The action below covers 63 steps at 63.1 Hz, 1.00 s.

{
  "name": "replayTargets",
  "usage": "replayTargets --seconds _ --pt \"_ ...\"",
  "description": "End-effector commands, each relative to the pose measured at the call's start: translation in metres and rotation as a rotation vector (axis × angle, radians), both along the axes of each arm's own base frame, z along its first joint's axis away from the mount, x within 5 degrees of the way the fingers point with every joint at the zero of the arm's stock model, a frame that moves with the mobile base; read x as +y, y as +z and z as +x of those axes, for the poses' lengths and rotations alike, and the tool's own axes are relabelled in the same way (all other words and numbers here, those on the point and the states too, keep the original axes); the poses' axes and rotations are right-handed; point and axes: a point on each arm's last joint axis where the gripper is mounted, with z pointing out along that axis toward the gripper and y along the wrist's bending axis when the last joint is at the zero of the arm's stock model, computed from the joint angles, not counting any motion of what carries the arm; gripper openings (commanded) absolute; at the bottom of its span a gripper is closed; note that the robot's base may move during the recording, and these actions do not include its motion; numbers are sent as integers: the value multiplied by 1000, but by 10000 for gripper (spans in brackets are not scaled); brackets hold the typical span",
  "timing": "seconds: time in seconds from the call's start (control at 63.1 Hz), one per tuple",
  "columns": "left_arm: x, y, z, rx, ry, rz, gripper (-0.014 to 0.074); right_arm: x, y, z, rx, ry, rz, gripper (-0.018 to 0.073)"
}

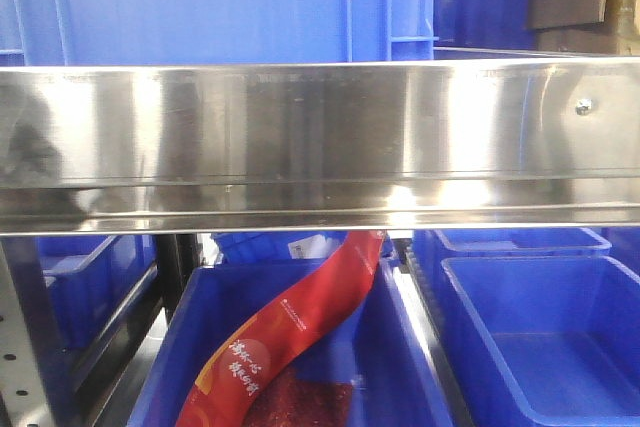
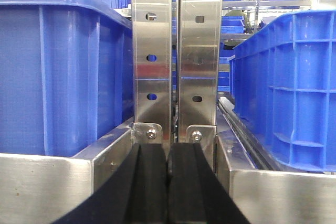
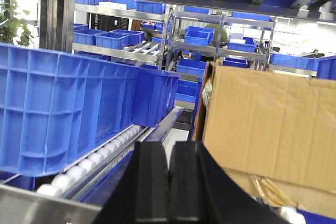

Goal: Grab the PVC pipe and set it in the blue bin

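Pincers on both arms were clenched on nothing: the left pincer [image 2: 168,182] had its black pads pressed together at six o'clock of its wrist view, and the right pincer [image 3: 169,182] sat the same way. PVC pipe could not be picked out with any certainty in any view, so its place cannot be told; pale rod-like pieces at five o'clock of the right wrist view, below the cardboard box [image 3: 268,124], were too unclear to name. By my judgement the scene would fit either searching for the pipe or rest after a drop, and no move is settled. Only the front view showed the steel shelf rail [image 1: 320,147], and beneath it, the blue bin [image 1: 400,347] holding a red package [image 1: 290,347], with another bin [image 1: 540,337] at four o'clock. Only the left wrist view showed the slotted steel uprights [image 2: 176,56] between two crates.
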Motion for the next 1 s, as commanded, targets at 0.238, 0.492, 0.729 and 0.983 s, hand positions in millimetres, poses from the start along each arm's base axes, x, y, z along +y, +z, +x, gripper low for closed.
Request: replayTargets --seconds 0.238,0.492,0.729,0.983 --pt "0 2 -1 -17 -2 -1 -111 -5 -19 -2 -35 -102 63 -165" --pt "0 2 -1 -17 -2 -1 -111 -6 -25 -1 -28 -112 64 -165" --pt "0 2 -1 -17 -2 -1 -111 -7 -46 4 -131 -104 92 -165" --pt "0 2 -1 -17 -2 -1 -111 -7 -50 5 -86 -106 98 -165"
